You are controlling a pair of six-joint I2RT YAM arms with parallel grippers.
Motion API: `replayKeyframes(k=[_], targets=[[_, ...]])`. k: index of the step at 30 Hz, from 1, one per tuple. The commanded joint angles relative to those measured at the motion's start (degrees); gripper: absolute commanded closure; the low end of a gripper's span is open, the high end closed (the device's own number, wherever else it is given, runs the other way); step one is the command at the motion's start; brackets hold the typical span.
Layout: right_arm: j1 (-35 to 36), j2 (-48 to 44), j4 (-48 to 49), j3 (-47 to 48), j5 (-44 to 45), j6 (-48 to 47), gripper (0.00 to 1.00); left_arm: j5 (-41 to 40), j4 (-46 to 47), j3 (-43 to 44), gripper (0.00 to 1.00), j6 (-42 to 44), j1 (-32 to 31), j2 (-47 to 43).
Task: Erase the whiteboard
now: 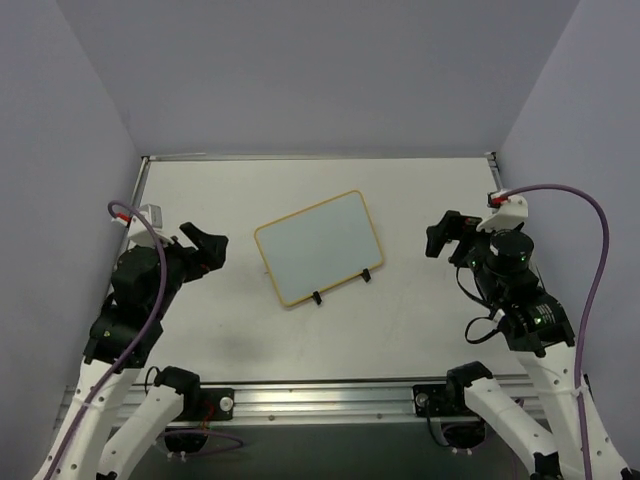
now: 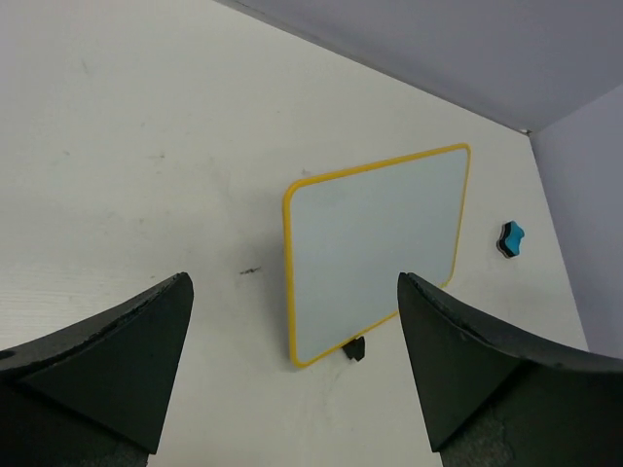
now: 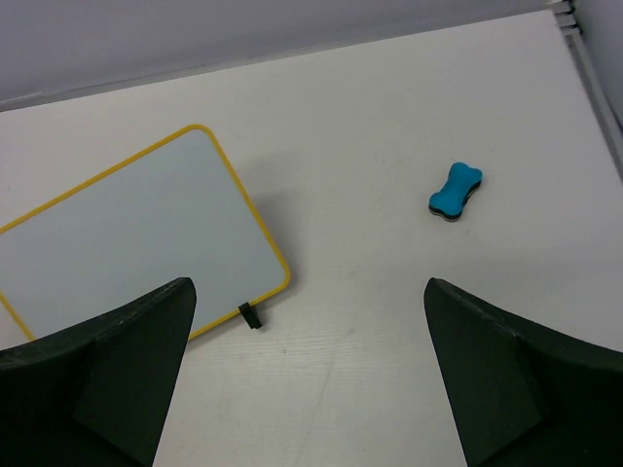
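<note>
The whiteboard [image 1: 320,245] sits mid-bench, turned at an angle, with two small black feet [image 1: 317,297] on its near edge; whether it lies flat or is propped up a little I cannot tell; I see no writing on its face in any view, so either the wiping is done or the marks are too faint for me to read. The left fingers [image 2: 117,360] are spread wide and hold nothing, hanging over the bench [image 1: 200,190] left of the board; the right fingers [image 3: 107,360] are likewise spread and empty on the right side. The blue eraser [image 3: 456,192] lies on the bench to the right of the board, well apart from it and touched by nothing. I judge both arms are still moving, with no tool in hand; if any ink remains, the next move is for the right arm to reach out and down, close on the eraser squarely across its narrow waist, then carry it to the board.
</note>
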Motion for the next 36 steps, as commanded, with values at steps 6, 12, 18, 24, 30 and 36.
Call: replayKeyframes(k=[6, 12, 18, 24, 30, 36], targets=[[6.58, -0.6, -7.45, 9.91, 16.15, -1.23, 0.0, -17.91, -29.76, 21.16, 0.06, 14.76, -1.2, -2.59], [6.58, -4.3, -13.07, 9.82, 24.38, -0.7, 0.0, -28.56, -26.97, 15.93, 0.06, 21.17, -1.2, -11.45], [6.67, -8.07, -13.7, 9.65, 26.53, -4.55, 0.0, -26.99, -21.34, 11.08, 0.06, 22.94, -1.29, -18.93], [6.67, -11.15, -13.08, 8.41, 28.01, -8.17, 0.0, -21.28, -24.23, 13.8, 0.06, 24.08, -1.29, -17.27], [6.67, -16.25, -10.53, 6.22, 25.9, -7.81, 0.0, -13.63, -24.68, 13.72, 0.06, 22.15, -1.2, -18.58], [6.67, -15.64, -11.32, 6.92, 26.6, -8.08, 0.0, -13.72, -23.97, 13.89, 0.06, 23.11, -1.2, -21.13]])
